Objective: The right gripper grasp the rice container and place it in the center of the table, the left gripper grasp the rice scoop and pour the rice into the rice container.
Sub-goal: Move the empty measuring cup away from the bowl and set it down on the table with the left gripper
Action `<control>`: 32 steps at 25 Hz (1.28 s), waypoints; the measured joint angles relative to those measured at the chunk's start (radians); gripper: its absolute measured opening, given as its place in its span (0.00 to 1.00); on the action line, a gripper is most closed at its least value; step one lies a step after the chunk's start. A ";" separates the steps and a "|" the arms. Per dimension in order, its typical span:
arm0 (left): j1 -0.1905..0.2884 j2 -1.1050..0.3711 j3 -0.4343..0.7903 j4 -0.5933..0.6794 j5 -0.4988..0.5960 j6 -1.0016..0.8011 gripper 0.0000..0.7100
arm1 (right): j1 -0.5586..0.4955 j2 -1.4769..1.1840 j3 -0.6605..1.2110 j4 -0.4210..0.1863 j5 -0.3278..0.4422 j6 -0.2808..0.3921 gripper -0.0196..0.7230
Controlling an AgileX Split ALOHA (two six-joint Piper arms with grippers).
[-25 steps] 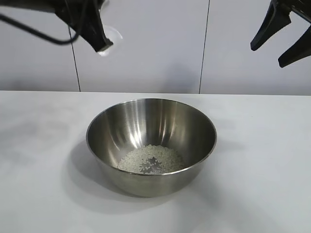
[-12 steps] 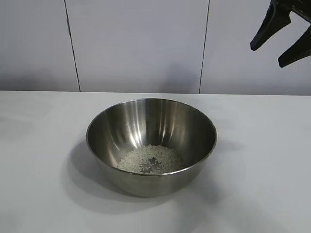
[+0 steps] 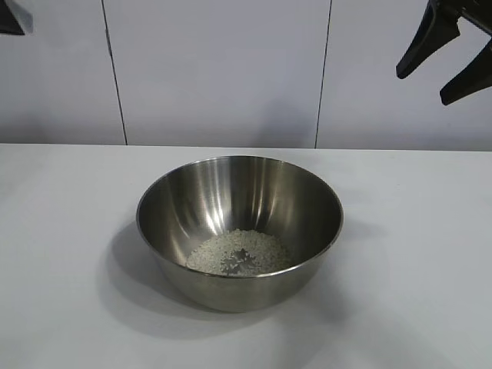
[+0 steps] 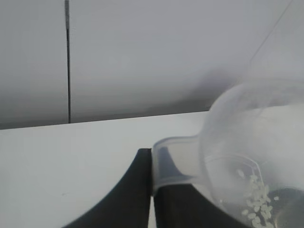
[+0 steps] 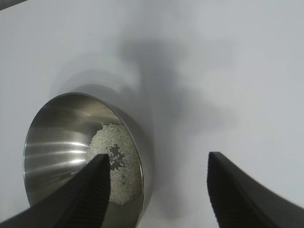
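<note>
Shiny silver rice container (image 3: 239, 223) holds white rice (image 3: 238, 252); white table (image 3: 69, 254).

Centre of table (image 3: 69, 307): the rice container (image 3: 239, 231) is standing here, blocking low passes.
Left, right and near of it: bare tabletop is lying free on all three sides.
Above bowl: nothing is hanging over the rim.
Upper right: the right gripper (image 3: 444, 65) is hovering, fingers spread.
Far edge: a wall (image 3: 223, 69) is closing the scene.

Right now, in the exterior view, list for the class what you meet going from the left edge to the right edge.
left gripper at the top left corner → rice container holding the rice → right gripper at the top right.
</note>
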 joint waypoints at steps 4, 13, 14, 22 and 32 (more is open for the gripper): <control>0.007 0.077 0.046 -0.036 0.003 0.204 0.00 | 0.000 0.000 0.000 0.000 -0.008 0.000 0.58; 0.007 0.213 0.054 -0.042 0.025 0.476 0.00 | 0.000 0.000 0.000 -0.001 -0.024 -0.007 0.58; 0.007 0.226 0.054 -0.042 0.025 0.500 0.00 | 0.000 0.000 0.000 -0.001 -0.025 -0.008 0.58; 0.007 0.340 0.054 -0.044 0.080 0.676 0.00 | 0.000 0.000 0.000 -0.001 -0.031 -0.009 0.58; 0.007 0.406 0.051 -0.049 0.086 0.755 0.00 | 0.000 0.000 0.000 0.000 -0.049 -0.014 0.58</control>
